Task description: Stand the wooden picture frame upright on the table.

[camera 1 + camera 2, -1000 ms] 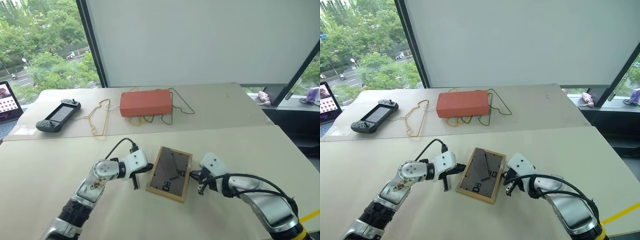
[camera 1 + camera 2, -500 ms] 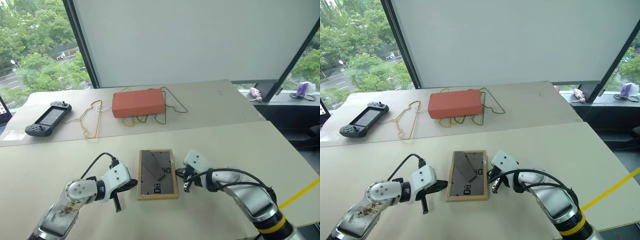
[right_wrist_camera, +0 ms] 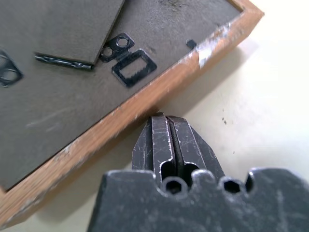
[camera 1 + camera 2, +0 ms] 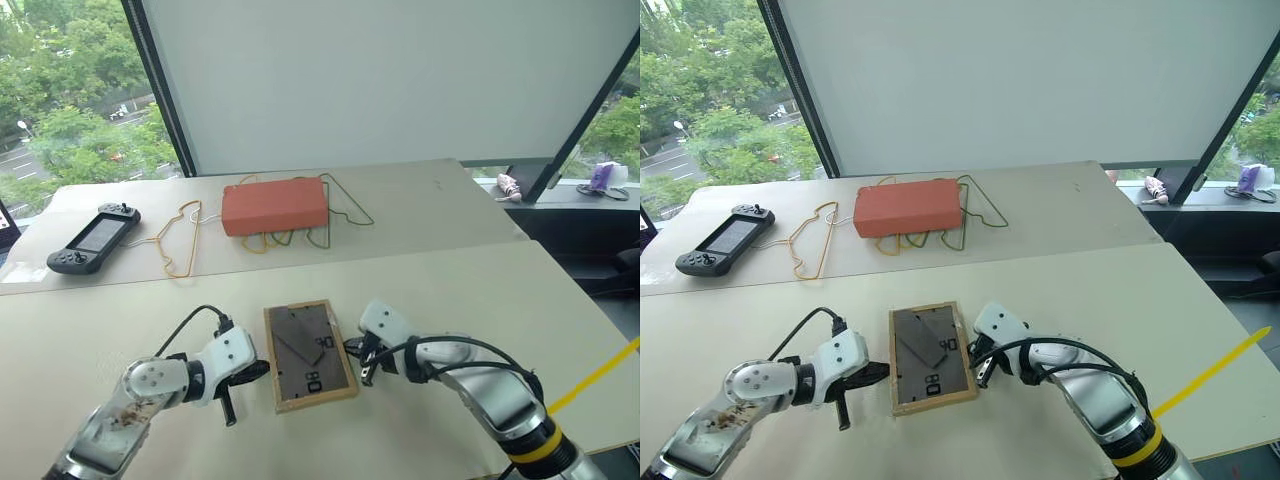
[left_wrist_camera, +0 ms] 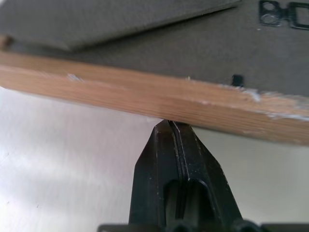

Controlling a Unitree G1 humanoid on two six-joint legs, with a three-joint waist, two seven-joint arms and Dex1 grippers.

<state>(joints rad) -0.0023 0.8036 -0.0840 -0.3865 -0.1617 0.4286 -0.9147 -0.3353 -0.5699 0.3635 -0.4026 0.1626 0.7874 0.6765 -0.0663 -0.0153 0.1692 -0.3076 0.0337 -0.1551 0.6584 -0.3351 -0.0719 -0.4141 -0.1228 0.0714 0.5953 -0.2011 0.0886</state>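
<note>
no readable text or labels anywhere; dark marks on back of wooden picture frame [image 4: 309,354] are metal fittings, not print.

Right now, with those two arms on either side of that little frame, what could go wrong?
The wooden picture frame lies back-up on the table. Both the left gripper and the right gripper are shut, tips at its edges, so a push may just slide or spin it. Its fold-out stand looks flat, so once raised it could topple.

Left gripper [image 4: 232,397] jaws closed, right gripper [image 4: 364,362] jaws closed
</note>
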